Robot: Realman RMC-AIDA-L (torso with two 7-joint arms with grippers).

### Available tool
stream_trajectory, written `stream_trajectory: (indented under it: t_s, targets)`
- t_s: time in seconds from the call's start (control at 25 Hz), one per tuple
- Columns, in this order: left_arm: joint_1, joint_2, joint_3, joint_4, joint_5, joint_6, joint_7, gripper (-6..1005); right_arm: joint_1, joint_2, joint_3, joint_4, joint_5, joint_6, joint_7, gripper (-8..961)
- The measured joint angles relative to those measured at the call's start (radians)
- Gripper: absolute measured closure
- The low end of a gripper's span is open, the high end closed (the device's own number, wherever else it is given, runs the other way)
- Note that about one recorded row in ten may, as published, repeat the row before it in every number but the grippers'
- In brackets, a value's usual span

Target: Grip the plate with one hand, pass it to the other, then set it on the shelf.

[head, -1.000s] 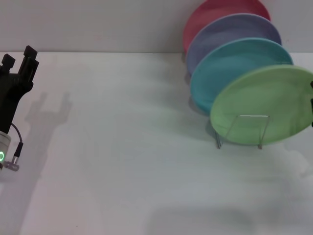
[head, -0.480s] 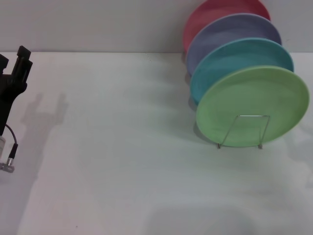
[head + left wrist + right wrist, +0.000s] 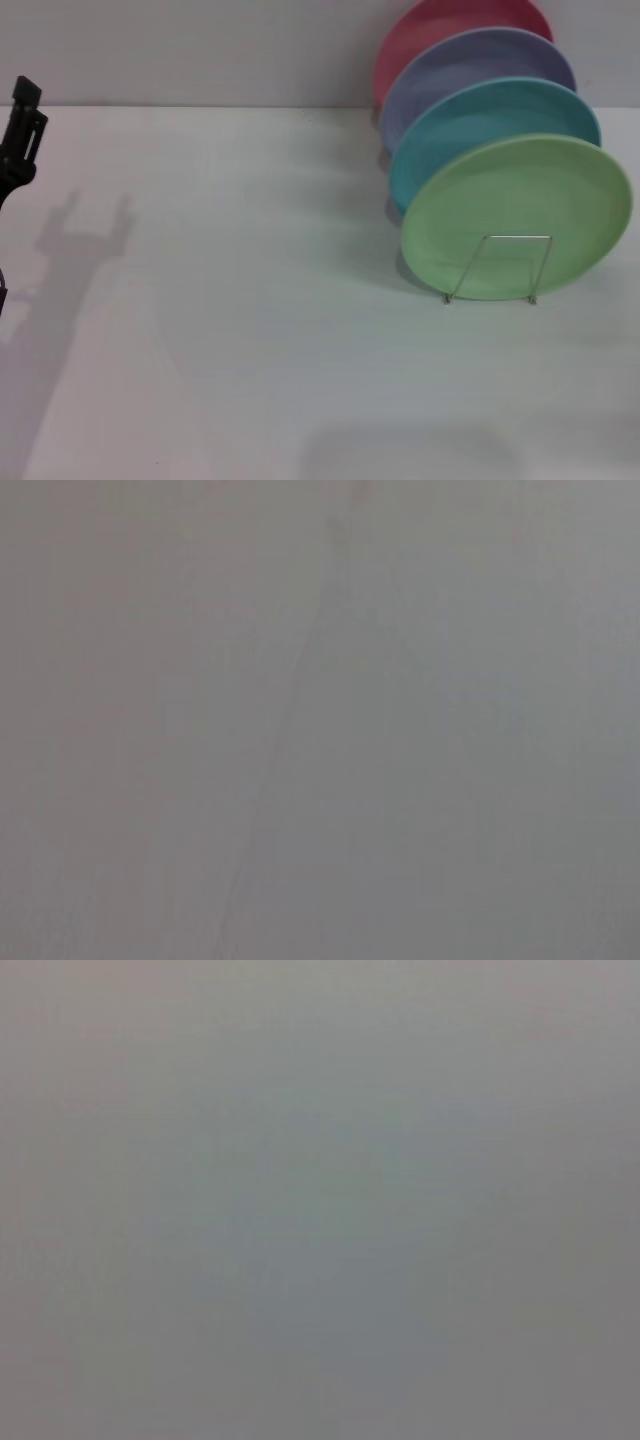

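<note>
The pale-green plate point(image 3: 515, 215) stands on edge in the front slot of the shelf point(image 3: 510, 266), a thin silver wire rack whose front loop crosses the plate's lower face. Nothing grips the plate. My left gripper point(image 3: 20, 110) is at the far left edge of the head view, far from the plate, only partly in frame. Its shadow on the table shows two prongs apart, so it is open and holds nothing. My right gripper is out of view. Both wrist views show only plain grey.
Behind the green plate, a sky-blue plate point(image 3: 480, 130), a lavender plate point(image 3: 470, 70) and a red plate point(image 3: 440, 25) stand in a row on the same rack. The white table point(image 3: 250, 330) stretches left and forward of the rack. A pale wall runs along the back.
The green plate shifted left and settled in the rack. A dark shape at the right edge beside the plate has gone. My left arm drew back towards the left edge.
</note>
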Motion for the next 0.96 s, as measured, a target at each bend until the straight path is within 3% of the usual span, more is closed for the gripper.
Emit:
stream_trajectory:
  t_s: [0.2, 0.32, 0.96]
  targets:
    - [-0.001, 0.0, -0.028, -0.001, 0.024, 0.001, 0.06, 298, 0.073, 0.004, 0.016, -0.019, 0.039, 0.157, -0.006, 466]
    - [-0.005, 0.0, -0.034, -0.003, 0.027, -0.002, 0.081, 299, 0.095, 0.005, 0.018, 0.008, 0.069, 0.189, -0.079, 326]
    - [-0.034, -0.005, -0.059, -0.01, 0.027, -0.029, 0.11, 305, 0.101, 0.007, 0.092, 0.077, 0.086, 0.253, -0.191, 327]
